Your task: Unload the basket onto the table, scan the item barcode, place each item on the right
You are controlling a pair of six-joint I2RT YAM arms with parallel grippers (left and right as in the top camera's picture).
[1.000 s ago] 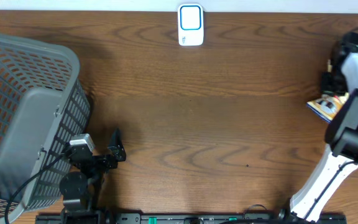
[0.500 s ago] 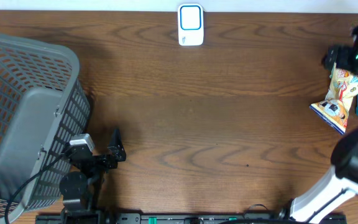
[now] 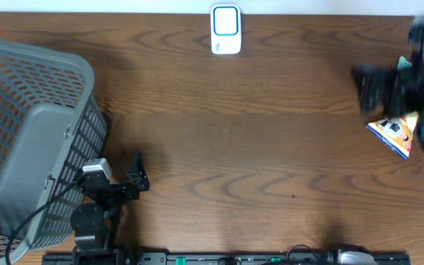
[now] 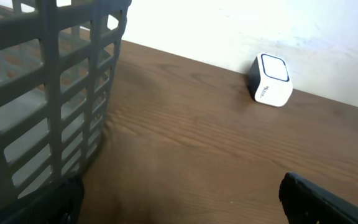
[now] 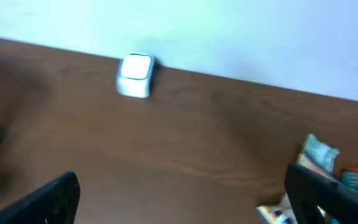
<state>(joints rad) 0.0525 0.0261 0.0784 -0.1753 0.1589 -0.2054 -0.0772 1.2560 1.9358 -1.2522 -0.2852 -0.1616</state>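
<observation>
Sweeping in from the right edge, the right arm [image 3: 392,88] is now showing as a dark blur just above the bag [image 3: 394,132], which it was covering a second ago. The bag is lying flat on the table near the right edge, well apart from the scanner [image 3: 226,29] at the far edge.

It is looking like a light, crinkly snack pouch. The film is probably slippery and the contents easy to crush. Pinching a sealed edge or corner is looking safer than squeezing the puffed middle.

The right gripper [image 5: 182,186] is hanging above the table and facing the scanner. Its fingers are standing wide apart and holding nothing, with the bag off to its right.

The left gripper [image 4: 179,193] is resting low beside the basket [image 3: 43,66], its fingers also spread and gripping nothing.
</observation>
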